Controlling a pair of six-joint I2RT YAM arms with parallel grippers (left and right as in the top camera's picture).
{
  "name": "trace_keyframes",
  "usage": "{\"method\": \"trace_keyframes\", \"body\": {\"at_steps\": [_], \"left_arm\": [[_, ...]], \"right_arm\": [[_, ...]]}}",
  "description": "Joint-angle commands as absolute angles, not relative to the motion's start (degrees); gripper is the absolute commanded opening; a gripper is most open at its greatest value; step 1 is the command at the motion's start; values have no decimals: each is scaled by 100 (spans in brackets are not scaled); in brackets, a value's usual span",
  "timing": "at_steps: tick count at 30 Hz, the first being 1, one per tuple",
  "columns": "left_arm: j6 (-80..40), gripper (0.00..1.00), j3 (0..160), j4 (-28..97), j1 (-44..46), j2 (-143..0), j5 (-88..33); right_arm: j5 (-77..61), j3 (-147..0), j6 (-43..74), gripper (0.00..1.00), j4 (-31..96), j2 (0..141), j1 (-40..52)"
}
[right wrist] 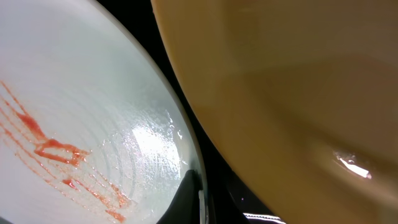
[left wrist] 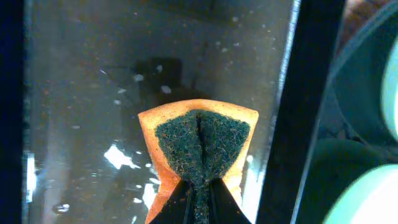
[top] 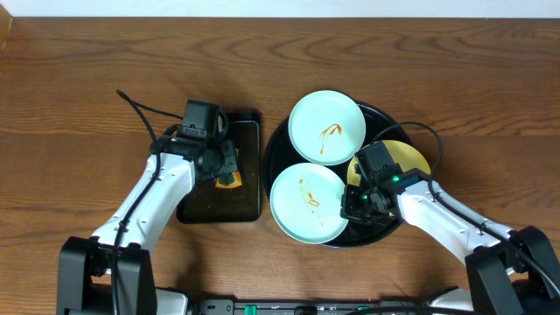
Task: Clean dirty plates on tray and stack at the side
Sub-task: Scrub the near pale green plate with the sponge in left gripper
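Three small round plates sit on the large round glossy black tray [top: 276,154]. One pale mint-blue plate [top: 326,128] is at 12 o'clock, a second mint-blue plate [top: 309,203] at 7 o'clock, and the pale yellow plate [top: 409,156] at 3 o'clock, partly under the right arm. We note orange-brown sauce squiggles on both mint faces. Left gripper [top: 228,173] hangs over the smaller black rectangular tray [top: 197,206], its jaws pinched tight on an orange sponge [left wrist: 200,146] with a dark green scouring face, which is creased down its middle. Right gripper [top: 357,204] sits at the 3 o'clock rim of the second mint-blue plate. Its jaws are shut.
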State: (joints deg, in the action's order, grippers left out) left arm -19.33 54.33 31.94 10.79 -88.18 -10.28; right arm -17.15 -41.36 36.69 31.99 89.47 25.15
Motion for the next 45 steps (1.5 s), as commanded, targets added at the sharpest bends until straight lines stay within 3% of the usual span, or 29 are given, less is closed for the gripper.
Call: {"method": "trace_keyframes", "body": {"at_steps": [1,4,10,18,26,32,40,45], "left_arm": [[-1894,7,5533,3166,1087,-8726,-1935],[-1927,7,5725,3162,1262,-8576,-2620],[-2235,8,5841,2628,2239,-8460,-2630],[-3481,7,5837,2067,3356,-9190,-2646],[-3765,7,5837,1645,4224,-9961,-2956],[-3778,7,5835,1850,4379,-10160,-2873],[-3581,7,5837,2418,4202,-10138,-799],[-3367,8,5837,2064,3822,-10110,-611]], "right_arm": [[-1634,-4032,3638,1,3299,9043,2571],[-1632,-4032,3638,1,3299,9043,2571],[-1634,-4032,3638,1,3304,9043,2571],[-1632,-4032,3638,1,3365,9043,2571],[-1634,-4032,3638,1,3385,9043,2571],[-1632,-4032,3638,1,3406,9043,2571],[-1634,-4032,3638,1,3411,9043,2571],[-1632,-4032,3636,1,3415,9043,2571]]}}
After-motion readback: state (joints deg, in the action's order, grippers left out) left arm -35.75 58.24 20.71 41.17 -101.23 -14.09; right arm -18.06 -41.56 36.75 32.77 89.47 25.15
